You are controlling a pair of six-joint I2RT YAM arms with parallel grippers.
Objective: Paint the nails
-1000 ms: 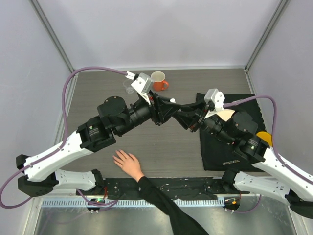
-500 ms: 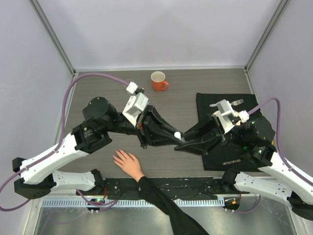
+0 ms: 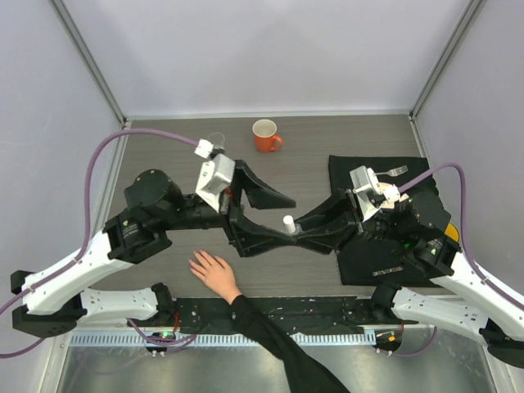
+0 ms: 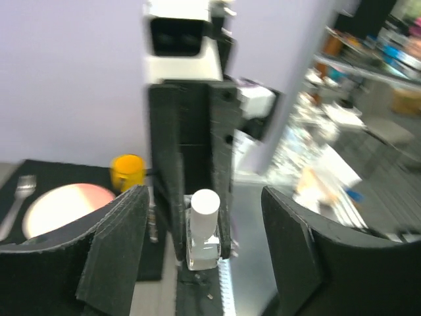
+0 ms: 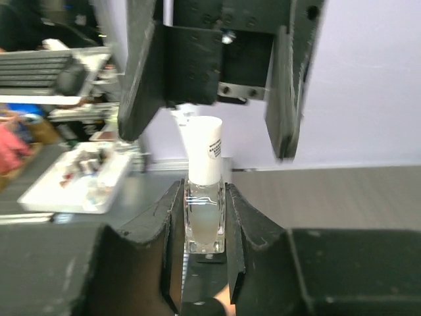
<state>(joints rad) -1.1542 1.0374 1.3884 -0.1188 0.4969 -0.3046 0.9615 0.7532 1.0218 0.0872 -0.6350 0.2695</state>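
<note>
Clamping upright bottle [image 5: 205,220]: right gripper [image 3: 296,235]. White cap [image 4: 205,203] sits between spread jaws of left gripper [image 4: 205,253]; hand [image 3: 214,273] on table [image 3: 327,147], nearer left arm.

Nothing is legible; the black print on the white bottle cap [image 5: 204,148] is too blurred to read.

**Nails on a hand being held flat at the near edge of the surface**
The nails [image 3: 195,261] are being shown in the top view only, at the tips of a bare, light-skinned hand [image 3: 213,273]. The hand is being held palm down on the dark surface [image 3: 327,139], with its fingers being spread toward the far left, and a black sleeve [image 3: 270,336] is being worn behind the wrist. The nails are too small for colour or coating to be told.
</note>
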